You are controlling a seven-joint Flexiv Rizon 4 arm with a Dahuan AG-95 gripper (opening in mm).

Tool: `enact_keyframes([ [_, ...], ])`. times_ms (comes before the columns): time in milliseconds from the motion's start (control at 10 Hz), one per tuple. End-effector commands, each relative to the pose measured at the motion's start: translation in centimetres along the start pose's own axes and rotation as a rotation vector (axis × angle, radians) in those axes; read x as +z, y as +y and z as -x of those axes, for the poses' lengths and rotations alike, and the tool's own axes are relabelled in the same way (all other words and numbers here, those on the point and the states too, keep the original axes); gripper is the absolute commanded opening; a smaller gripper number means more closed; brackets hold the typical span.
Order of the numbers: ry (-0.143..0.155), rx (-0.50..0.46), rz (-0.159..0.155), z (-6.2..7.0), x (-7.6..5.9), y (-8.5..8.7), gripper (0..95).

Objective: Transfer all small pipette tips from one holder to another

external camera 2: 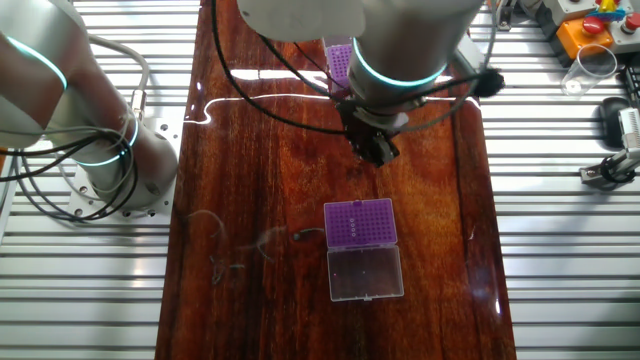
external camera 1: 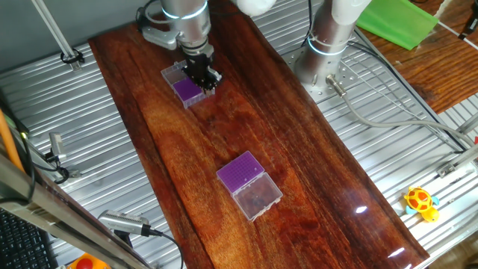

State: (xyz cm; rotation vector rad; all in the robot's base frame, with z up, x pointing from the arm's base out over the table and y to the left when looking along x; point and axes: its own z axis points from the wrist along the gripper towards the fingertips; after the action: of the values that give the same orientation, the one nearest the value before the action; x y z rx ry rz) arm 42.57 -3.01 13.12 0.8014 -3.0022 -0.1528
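Two clear holders with purple inserts lie on the dark wooden board. The far holder has its lid folded away; in the other fixed view this holder lies nearest, with its clear lid open toward the camera. Rows of small holes show on its insert. My gripper hangs just above this holder with its dark fingers drawn together; nothing shows between them. The second holder sits further along the board, half hidden by the arm in the other fixed view.
The arm's base stands beside the board on the ribbed metal table. A yellow toy lies at the table's edge, a green sheet at the back. Cables trail by the base.
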Motion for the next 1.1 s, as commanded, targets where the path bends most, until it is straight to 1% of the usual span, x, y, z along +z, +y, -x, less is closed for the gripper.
enact_keyframes([
  [100, -0.002, -0.039, -0.033, -1.0, 0.1, -3.9, 0.0],
  [200, -0.003, -0.054, -0.033, -1.2, 0.2, -4.9, 0.0],
  [300, -0.007, -0.094, -0.032, -1.6, 0.4, -6.9, 0.0],
  [500, -0.01, -0.131, -0.032, -2.2, 0.8, -9.1, 0.0],
  [700, -0.02, -0.148, -0.039, -2.8, 1.5, -9.9, 0.0],
  [1100, -0.033, -0.165, -0.045, -3.6, 2.5, -10.7, 0.0],
])
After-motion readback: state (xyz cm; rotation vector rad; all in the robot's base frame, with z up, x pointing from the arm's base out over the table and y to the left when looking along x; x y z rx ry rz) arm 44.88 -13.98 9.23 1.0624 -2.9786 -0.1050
